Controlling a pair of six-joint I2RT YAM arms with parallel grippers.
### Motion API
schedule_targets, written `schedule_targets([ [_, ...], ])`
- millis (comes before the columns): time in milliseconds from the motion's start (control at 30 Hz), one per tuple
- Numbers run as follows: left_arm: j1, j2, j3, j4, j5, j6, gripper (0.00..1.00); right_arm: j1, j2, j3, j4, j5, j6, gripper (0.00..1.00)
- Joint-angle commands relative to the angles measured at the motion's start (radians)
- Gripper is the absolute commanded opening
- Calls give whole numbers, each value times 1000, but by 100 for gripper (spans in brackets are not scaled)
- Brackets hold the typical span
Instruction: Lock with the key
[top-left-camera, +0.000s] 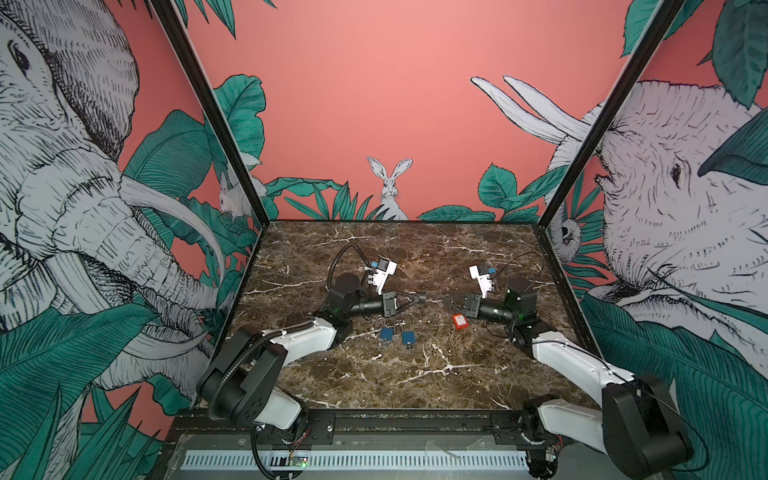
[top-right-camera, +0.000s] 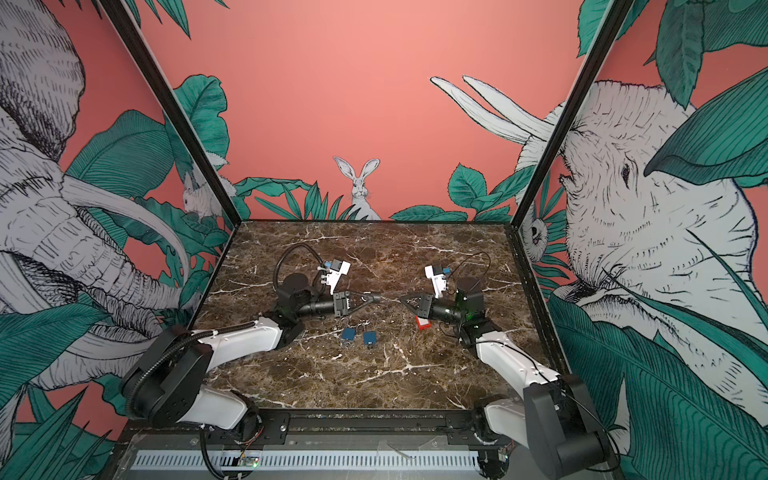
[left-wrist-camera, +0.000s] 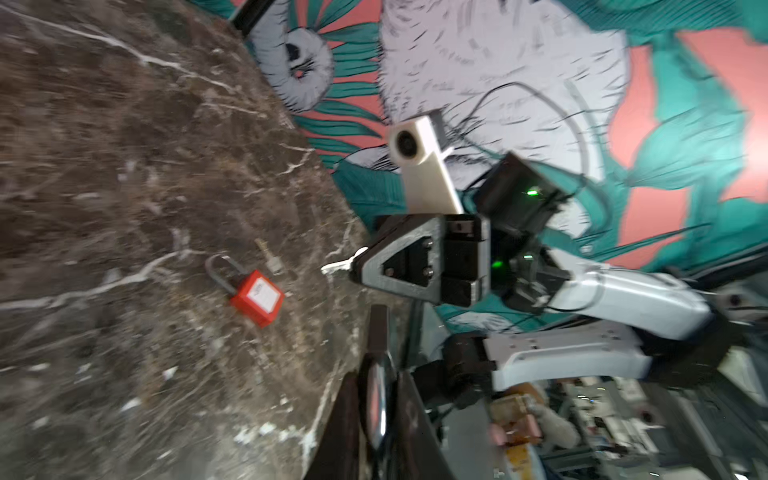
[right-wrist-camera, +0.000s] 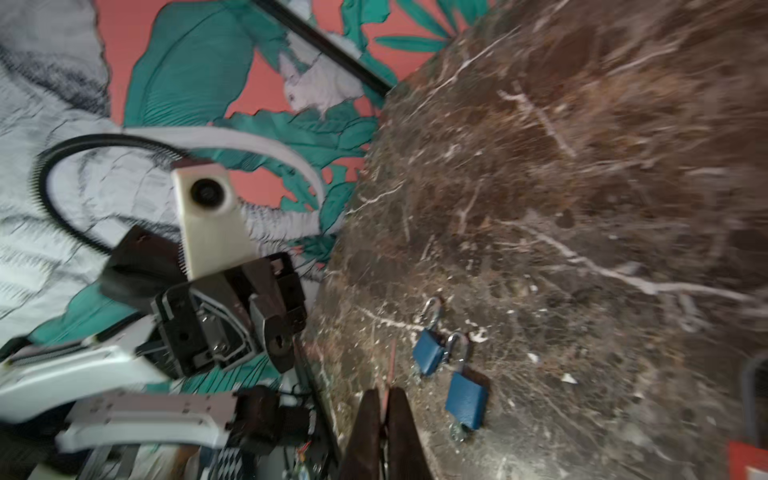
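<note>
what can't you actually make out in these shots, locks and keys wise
Dark lock in the left gripper: tiny in both top views, smeared in the right wrist view; shackle state unclear.
Key in the right gripper: teeth blurred in the left wrist view.
Red padlock: cut off by the right wrist view's edge.
Blue padlocks: open or shut unclear, small in both top views.

On the table (top-left-camera: 415, 374), pair of padlocks (top-left-camera: 409, 338) left of and before lone padlock (top-left-camera: 459, 321).
</note>
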Motion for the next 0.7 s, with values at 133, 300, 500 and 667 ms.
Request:
schedule_targets([
  [133,0,-38,146,-396,-30,236,0,145,-34,-77,-62,520,101,0],
  [300,-3,0,121,-284,-3,195,0,301,35,-111,46,773,197,0],
  [500,-3,-3,77,-186,-1,134,0,346,168,-91,126,902,276,0],
  [667,-3,-36,60,-192,-17,146,0,353,263,-47,165,917,284,0],
])
